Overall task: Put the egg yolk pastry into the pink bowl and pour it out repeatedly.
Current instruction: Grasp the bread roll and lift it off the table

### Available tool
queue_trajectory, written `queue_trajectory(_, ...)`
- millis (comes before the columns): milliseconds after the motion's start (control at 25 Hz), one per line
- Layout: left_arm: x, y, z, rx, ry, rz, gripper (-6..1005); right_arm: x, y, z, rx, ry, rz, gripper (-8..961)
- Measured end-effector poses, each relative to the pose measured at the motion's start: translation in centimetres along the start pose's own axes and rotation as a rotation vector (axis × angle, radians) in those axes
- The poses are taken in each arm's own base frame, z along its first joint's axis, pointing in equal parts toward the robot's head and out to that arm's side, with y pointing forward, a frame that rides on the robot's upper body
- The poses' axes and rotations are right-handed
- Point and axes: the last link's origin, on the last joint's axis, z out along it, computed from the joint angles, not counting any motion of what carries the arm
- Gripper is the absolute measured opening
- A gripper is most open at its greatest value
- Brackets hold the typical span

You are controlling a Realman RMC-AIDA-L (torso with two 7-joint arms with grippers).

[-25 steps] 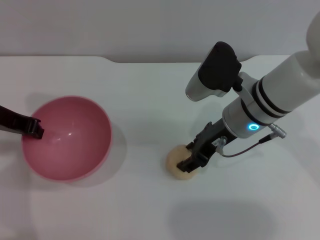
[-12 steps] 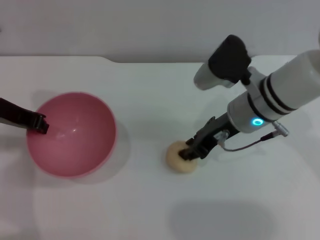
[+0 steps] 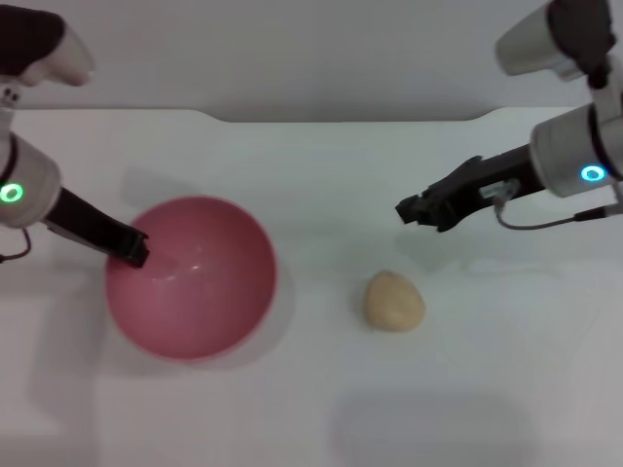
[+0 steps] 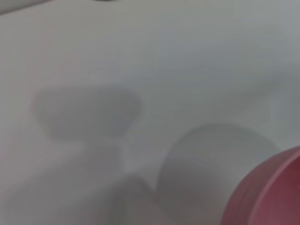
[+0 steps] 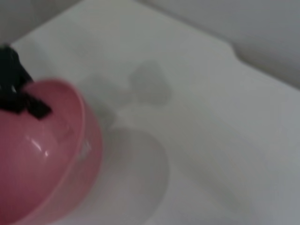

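Above the table (image 3: 321, 409), the left gripper (image 3: 134, 252) pinches the pink bowl (image 3: 191, 277) by its rim, steadying it for the egg yolk pastry (image 3: 394, 301), while I cannot tell the right gripper's (image 3: 421, 211) state.

head overhead, wrists low, sharing pink bowl (image 3: 191, 277)

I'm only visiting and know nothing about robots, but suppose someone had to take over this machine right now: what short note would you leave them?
Left gripper: at the far-left rim of the round, deep pink plastic bowl, gripping it, as best the head view shows.
Right gripper: raised above the white table, empty, up and to the right of the pastry; open or shut is unclear.
The small pale beige-yellow egg yolk pastry lump lies on the table to the right of the bowl, apart from it.
The bowl is held upright with nothing in it.
Left to do: pick up the pastry, drop it in the bowl, pour it out, repeat.
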Motion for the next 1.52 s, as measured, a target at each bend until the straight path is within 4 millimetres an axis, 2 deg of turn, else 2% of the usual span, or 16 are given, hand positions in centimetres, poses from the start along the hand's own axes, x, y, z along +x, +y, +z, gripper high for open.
queue_trajectory(120, 0.5, 0.4, 0.5, -0.005, -0.01, 0.016, -2, 0.5, -0.2, -0.4, -0.011, 0.011, 0.015, 53)
queue_trajectory(240, 0.7, 0.5, 0.5, -0.006, -0.007, 0.014, -2, 1.2, 0.1, 0.1, -0.035, 0.037, 0.031, -1)
queue_trajectory(440, 0.9, 0.5, 0.3, 0.002, 0.002, 0.008, -1, 2.6, 0.7, 0.9, -0.08, 0.102, 0.056, 12)
queue_trajectory(640, 1.0, 0.4, 0.3, 0.007, 0.002, 0.008, -1, 3.6, 0.8, 1.5, -0.102, 0.139, 0.087, 201)
queue_trajectory(760, 1.0, 0.5, 0.3, 0.006, 0.002, 0.008, -1, 3.9, 0.7, 1.6, -0.096, 0.146, 0.091, 397)
queue_trajectory(920, 1.0, 0.5, 0.3, 0.003, 0.004, 0.008, -1, 4.4, 0.5, 2.2, -0.084, 0.164, 0.103, 480)
queue_trajectory(1200, 1.1, 0.5, 0.3, 0.003, 0.005, 0.009, -2, 4.7, 0.2, 4.6, -0.042, 0.19, 0.103, 626)
queue_trajectory(1320, 1.1, 0.6, 0.3, 0.002, 0.006, 0.01, -2, 4.8, 0.5, 5.5, -0.014, 0.211, 0.049, 647)
queue_trajectory(1520, 1.1, 0.6, 0.3, 0.002, 0.006, 0.01, -2, 4.6, 0.8, 5.9, -0.004, 0.221, 0.017, 662)
